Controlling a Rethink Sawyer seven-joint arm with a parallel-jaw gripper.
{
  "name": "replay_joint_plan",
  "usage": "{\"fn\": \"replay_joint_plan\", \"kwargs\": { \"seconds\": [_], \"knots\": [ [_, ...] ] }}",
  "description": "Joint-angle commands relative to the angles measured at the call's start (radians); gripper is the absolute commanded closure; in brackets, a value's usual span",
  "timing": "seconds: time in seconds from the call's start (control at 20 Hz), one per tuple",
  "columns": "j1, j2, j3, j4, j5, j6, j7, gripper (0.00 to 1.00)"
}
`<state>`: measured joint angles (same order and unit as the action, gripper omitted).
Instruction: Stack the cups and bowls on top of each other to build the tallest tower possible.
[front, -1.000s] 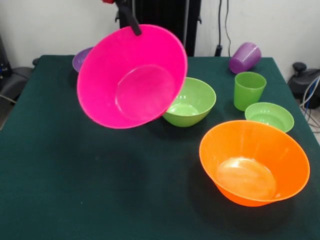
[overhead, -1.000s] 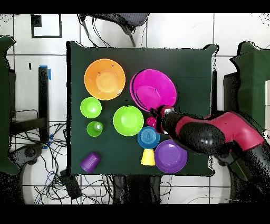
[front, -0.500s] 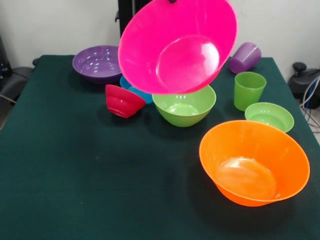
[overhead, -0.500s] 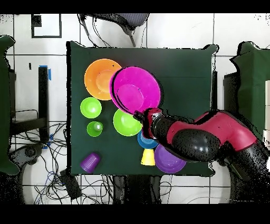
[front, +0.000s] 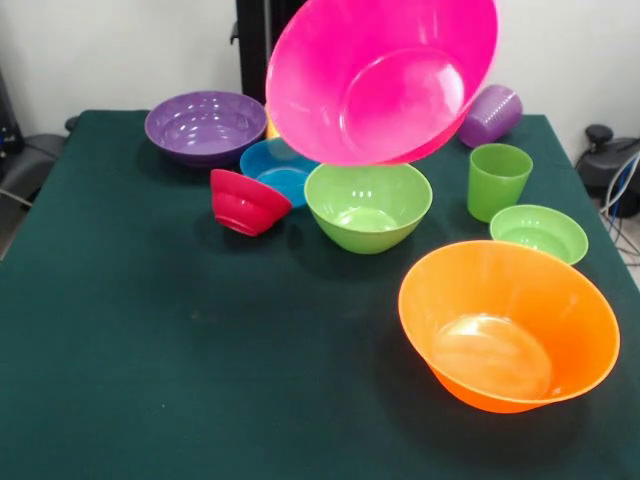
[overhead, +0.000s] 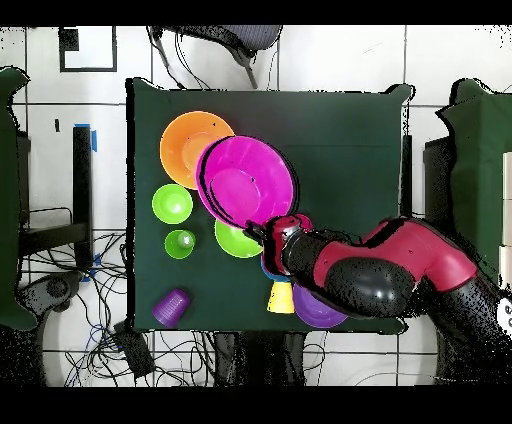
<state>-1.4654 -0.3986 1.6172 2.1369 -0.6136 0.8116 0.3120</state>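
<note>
My gripper (overhead: 267, 232) is shut on the rim of the large pink bowl (front: 385, 80) and holds it tilted in the air over the medium green bowl (front: 368, 205); the gripper itself shows only in the overhead view. The large orange bowl (front: 507, 325) stands at the front right. The purple bowl (front: 205, 125), blue bowl (front: 280, 170) and red bowl (front: 245, 202) sit left of the green one. The green cup (front: 497, 180) stands upright, the purple cup (front: 490, 115) lies on its side, and the yellow cup (overhead: 281, 298) lies on its side by the arm. A small light green bowl (front: 539, 232) sits beside the green cup.
All of it stands on a dark green table (front: 150, 350). In the overhead view the red and black arm (overhead: 380, 265) reaches in from the right and covers part of the purple bowl (overhead: 320, 310). Cables lie on the floor around the table.
The gripper has carried the pink bowl up and a little way across the table to above the medium green bowl. The red, blue and purple bowls have come into sight behind it.
</note>
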Motion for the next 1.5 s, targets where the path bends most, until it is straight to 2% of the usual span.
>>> {"fn": "replay_joint_plan", "kwargs": {
  "seconds": [0.05,0.4,0.55,0.8,0.9,1.1,1.5],
  "knots": [
    [0.029,0.082,-0.059,0.056,-0.113,0.065,-0.327,1.00],
    [0.066,0.063,-0.098,0.045,-0.222,-0.013,-0.250,1.00],
    [0.086,0.024,-0.119,0.036,-0.300,-0.057,-0.193,1.00],
    [0.093,0.013,-0.113,0.044,-0.338,-0.086,-0.147,1.00],
    [0.096,0.005,-0.111,0.051,-0.348,-0.093,-0.128,1.00],
    [0.099,0.015,-0.109,0.068,-0.319,-0.081,-0.116,1.00],
    [0.119,-0.006,-0.094,0.098,-0.320,-0.131,-0.036,1.00]
  ]
}}
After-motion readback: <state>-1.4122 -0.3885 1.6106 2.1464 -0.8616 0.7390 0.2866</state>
